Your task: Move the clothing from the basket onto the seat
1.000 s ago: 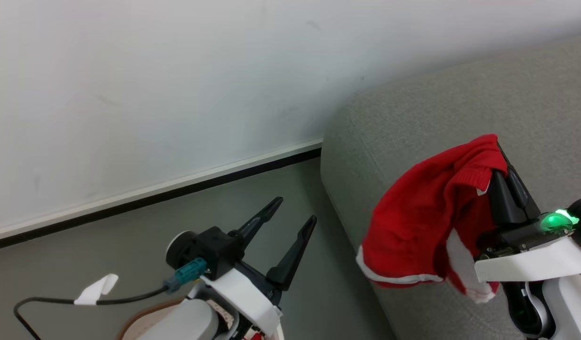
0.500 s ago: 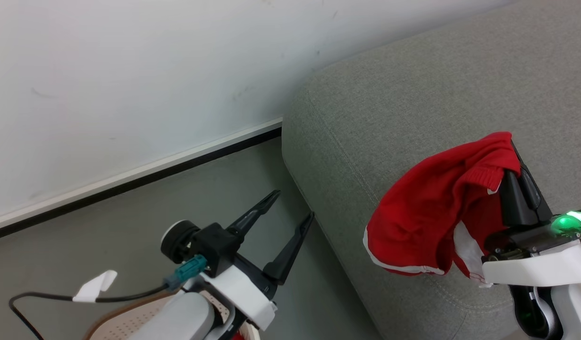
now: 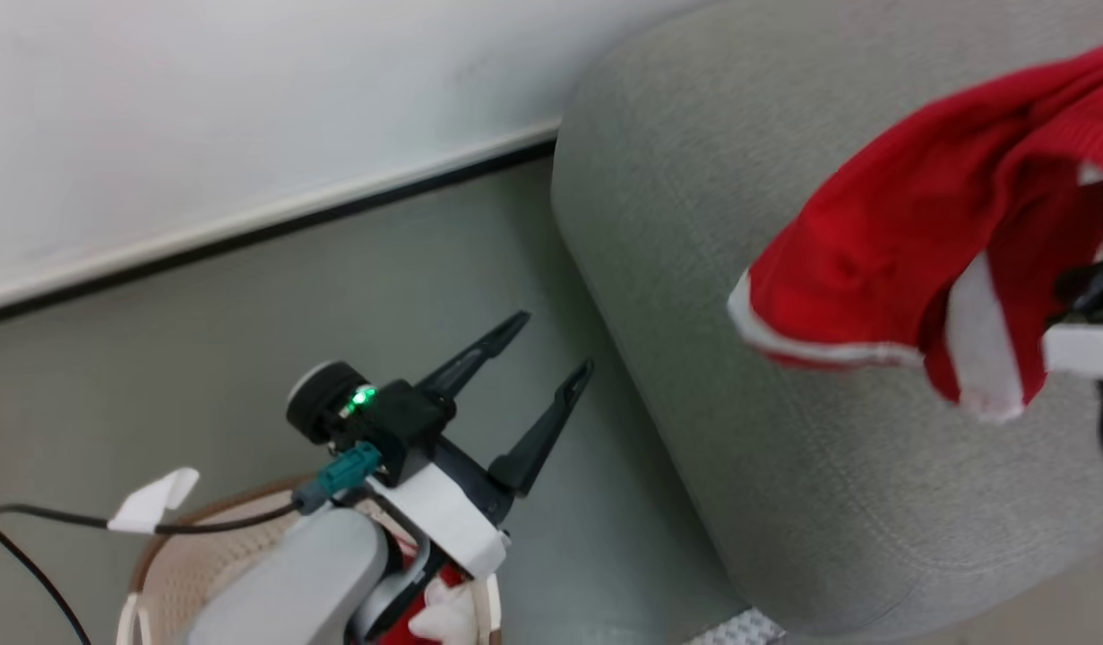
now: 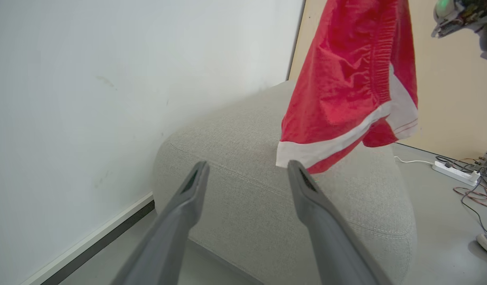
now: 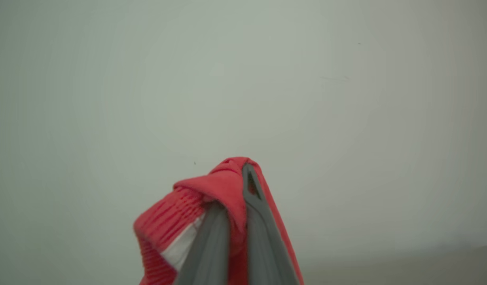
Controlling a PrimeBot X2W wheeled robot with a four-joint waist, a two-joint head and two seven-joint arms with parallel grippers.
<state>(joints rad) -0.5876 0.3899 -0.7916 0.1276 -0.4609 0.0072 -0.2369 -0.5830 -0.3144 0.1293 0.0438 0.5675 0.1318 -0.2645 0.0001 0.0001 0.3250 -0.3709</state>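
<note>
The clothing (image 3: 909, 233), red shorts with white bands, hangs in the air above the grey seat (image 3: 712, 296). My right gripper (image 5: 236, 180) is shut on its waistband; in the head view only part of that gripper's body shows at the right edge. In the left wrist view the clothing (image 4: 346, 79) dangles over the seat (image 4: 247, 206), its hem just clear of the cushion. My left gripper (image 3: 554, 342) stands open and empty over the floor beside the seat's corner, above the basket (image 3: 170, 555). More red and white fabric (image 3: 430, 614) lies in the basket under the left arm.
A white wall with a dark skirting board (image 3: 273, 224) runs behind the grey floor. A black cable with a white tag (image 3: 148, 511) crosses the basket. A power strip and loose wires (image 4: 455, 174) lie on the floor beyond the seat, near a beige panel (image 4: 449, 103).
The head camera has shifted, bringing more of the basket into view. The clothing in my right gripper now looks larger and sits higher and further right. The left gripper stays open.
</note>
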